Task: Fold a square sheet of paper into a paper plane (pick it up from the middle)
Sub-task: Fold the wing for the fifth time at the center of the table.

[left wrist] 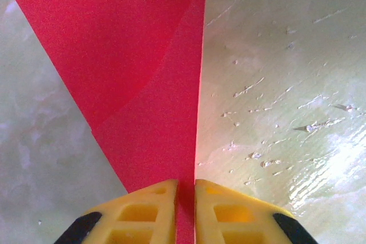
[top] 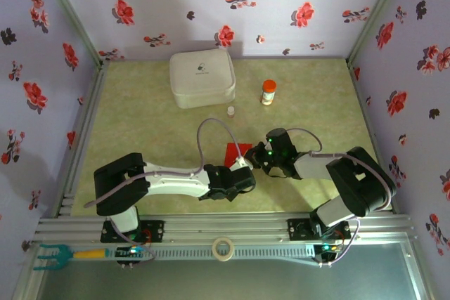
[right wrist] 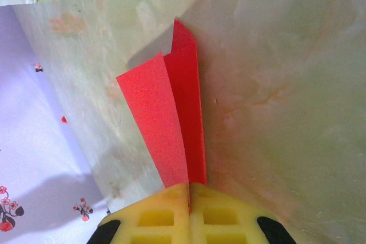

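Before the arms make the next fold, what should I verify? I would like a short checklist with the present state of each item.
1. Left end effector is pinching the thin red folded paper sheet: not yet.
2. Right end effector is pinching the same sheet: ok.
3. Sheet is creased, with overlapping layers visible: ok.
4. Folded edges are exactly aligned: not ok.
5. White rounded case and orange-capped small bottle stand apart from the sheet: ok.
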You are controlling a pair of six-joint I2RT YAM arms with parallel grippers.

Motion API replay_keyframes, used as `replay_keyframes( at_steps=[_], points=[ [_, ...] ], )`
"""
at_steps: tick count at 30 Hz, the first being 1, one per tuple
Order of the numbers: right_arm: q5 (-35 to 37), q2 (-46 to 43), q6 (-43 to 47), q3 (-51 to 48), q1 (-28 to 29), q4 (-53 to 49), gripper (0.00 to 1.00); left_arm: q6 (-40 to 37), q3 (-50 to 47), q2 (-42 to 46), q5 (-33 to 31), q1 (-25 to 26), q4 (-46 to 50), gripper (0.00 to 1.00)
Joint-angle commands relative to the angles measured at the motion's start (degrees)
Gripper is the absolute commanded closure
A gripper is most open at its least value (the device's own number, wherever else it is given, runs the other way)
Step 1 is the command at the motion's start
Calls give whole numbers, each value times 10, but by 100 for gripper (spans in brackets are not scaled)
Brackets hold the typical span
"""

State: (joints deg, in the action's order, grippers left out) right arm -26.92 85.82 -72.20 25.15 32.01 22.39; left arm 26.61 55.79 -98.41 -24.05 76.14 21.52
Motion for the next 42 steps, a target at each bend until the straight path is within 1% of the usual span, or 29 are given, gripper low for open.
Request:
replay_keyframes(
  at_steps=[1,9,14,17,25,29,35,42],
  points=[
    [11,-14,3,12,3,-15,96,5,10,-4,-18,3,8,84],
    [10,-15,3,14,3,-15,96,6,11,-5,-19,4,8,77],
    [10,-16,4,16,3,-18,96,7,12,-6,-19,3,11,76],
    [10,-15,4,16,3,-18,96,7,13,-7,-17,3,10,78],
    [11,-18,5,15,3,-18,96,7,13,-9,-17,4,9,88],
    [11,-19,5,15,3,-18,96,8,11,-8,-18,4,7,91],
    [10,-17,5,16,3,-19,96,8,12,-8,-17,3,8,83],
    [10,-17,5,16,4,-20,96,7,15,-12,-18,3,11,81]
  ],
)
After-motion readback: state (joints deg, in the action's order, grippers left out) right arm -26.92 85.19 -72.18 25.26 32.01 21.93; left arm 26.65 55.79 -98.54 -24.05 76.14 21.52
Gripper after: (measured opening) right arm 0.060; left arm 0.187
